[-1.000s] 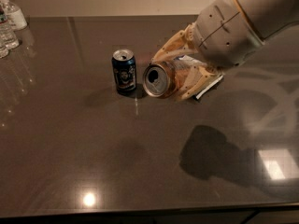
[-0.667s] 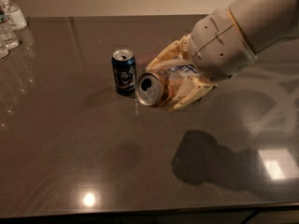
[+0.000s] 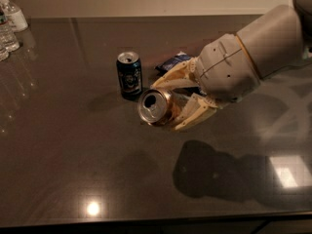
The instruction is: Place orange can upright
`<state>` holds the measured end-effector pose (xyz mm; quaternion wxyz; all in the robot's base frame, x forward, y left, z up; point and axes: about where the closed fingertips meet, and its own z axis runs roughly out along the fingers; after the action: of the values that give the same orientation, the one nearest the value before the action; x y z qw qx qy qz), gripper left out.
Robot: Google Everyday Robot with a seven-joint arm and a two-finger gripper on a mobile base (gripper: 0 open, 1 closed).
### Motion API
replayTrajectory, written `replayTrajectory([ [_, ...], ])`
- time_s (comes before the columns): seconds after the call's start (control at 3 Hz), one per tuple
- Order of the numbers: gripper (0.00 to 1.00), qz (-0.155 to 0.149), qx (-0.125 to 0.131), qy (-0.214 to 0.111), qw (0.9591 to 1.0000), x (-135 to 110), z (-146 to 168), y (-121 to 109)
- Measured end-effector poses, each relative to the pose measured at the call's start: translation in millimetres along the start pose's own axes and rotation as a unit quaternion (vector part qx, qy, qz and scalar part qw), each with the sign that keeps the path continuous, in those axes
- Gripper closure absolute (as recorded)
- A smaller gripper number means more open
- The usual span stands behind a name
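1. Orange can [image 3: 158, 108] is tipped sideways, its open silver top facing the camera, just beside the upright blue can [image 3: 129, 75]
2. Gripper [image 3: 170, 106] clasps it between pale fingers, over the dark table [image 3: 73, 145]
3. Blue packet [image 3: 171, 62] lies behind

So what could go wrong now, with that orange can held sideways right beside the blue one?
The gripper holds the orange can on its side, so letting go before turning it would probably let it roll across the table. The dark blue can stands close by; swinging the orange can upright might knock it over.
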<state>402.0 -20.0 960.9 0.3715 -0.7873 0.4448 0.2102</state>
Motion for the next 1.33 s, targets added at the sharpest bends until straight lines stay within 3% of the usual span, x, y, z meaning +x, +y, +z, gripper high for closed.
replayTrajectory([
  [0.67, 1.00, 0.057, 0.035, -0.063, 0.9958, -0.3, -1.1, 9.9],
  [1.0, 1.00, 0.057, 0.035, -0.063, 0.9958, -0.4, -1.0, 9.9],
  [1.33, 1.00, 0.075, 0.030, -0.112, 0.9904, 0.5, 3.0, 12.5],
])
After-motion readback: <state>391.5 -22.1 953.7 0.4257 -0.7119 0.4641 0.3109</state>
